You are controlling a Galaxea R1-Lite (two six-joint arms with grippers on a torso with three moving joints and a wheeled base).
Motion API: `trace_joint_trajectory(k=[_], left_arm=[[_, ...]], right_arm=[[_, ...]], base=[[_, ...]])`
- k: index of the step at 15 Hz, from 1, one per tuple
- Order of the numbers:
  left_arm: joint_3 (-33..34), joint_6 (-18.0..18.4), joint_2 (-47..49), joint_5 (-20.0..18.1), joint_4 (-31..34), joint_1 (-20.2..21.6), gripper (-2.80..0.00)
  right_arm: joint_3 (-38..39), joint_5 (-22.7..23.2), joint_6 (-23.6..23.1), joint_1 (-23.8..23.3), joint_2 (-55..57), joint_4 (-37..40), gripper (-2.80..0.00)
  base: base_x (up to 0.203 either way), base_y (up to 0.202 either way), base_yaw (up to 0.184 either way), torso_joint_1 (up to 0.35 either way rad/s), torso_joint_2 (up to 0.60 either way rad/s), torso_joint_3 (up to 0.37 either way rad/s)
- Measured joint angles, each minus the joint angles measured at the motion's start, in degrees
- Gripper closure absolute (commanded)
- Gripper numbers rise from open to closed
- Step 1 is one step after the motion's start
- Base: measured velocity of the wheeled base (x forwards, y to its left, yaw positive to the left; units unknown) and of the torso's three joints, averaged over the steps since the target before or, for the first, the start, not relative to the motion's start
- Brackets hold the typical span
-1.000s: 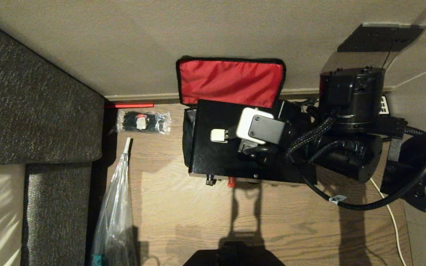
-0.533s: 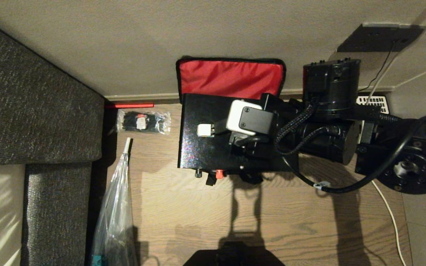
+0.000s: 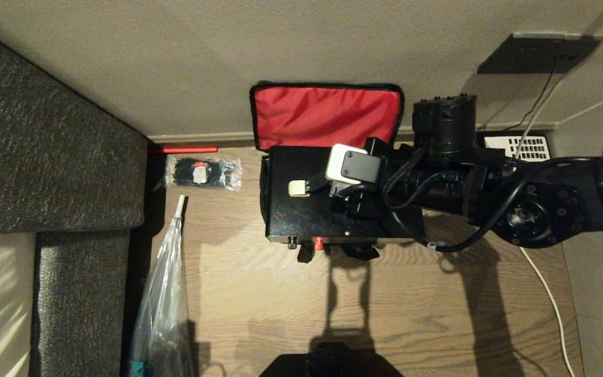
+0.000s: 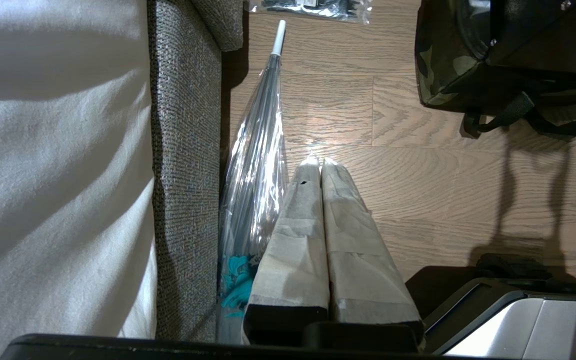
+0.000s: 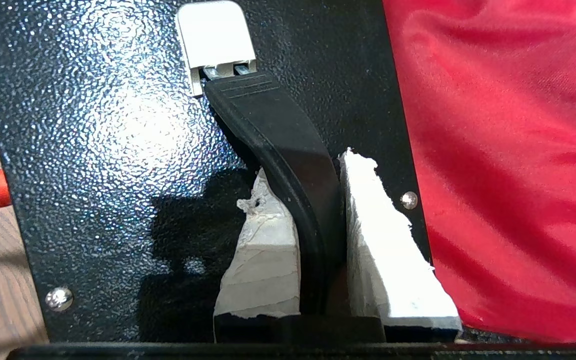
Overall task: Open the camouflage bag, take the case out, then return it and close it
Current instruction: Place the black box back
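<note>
Our right claw carries the case by its black handle, clamped between both pads.

The case hangs over the open camouflage bag on the floor; we should square its edges to the opening and lower it level.

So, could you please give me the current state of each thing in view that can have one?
camouflage bag: open, red-lined lid flipped back against the wall.
case: over the open bag, carried by its handle.
handle: clamped between the right gripper's fingers.
right gripper: shut on the handle.
left gripper: shut, empty, above the floor beside the umbrella.
</note>
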Motion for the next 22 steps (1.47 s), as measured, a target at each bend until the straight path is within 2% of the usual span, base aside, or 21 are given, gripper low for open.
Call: trace_joint_trajectory(k=[9, 12, 16, 22], left_arm=[[0.0, -0.02, 0.0, 0.0, 0.0, 0.0, 0.0], [0.0, -0.05, 0.0, -0.01, -0.02, 0.0, 0.0], [0.0, -0.04, 0.0, 0.0, 0.0, 0.0, 0.0], [0.0, -0.02, 0.0, -0.01, -0.02, 0.0, 0.0]], right_arm=[[-6.52, 1.11, 2.64, -2.87, 1.99, 5.71, 0.0], [-6.51, 0.91, 4.32, -3.49, 0.89, 7.51, 0.0], [-5.87, 1.0, 4.39, -3.54, -1.75, 14.22, 0.0], [-5.99, 0.89, 6.28, -1.99, -3.75, 15.47, 0.0]], base=[[0.0, 0.0, 0.0, 0.0, 0.0, 0.0], [0.0, 0.0, 0.0, 0.0, 0.0, 0.0], [0.0, 0.0, 0.0, 0.0, 0.0, 0.0], [0.0, 0.0, 0.0, 0.0, 0.0, 0.0]])
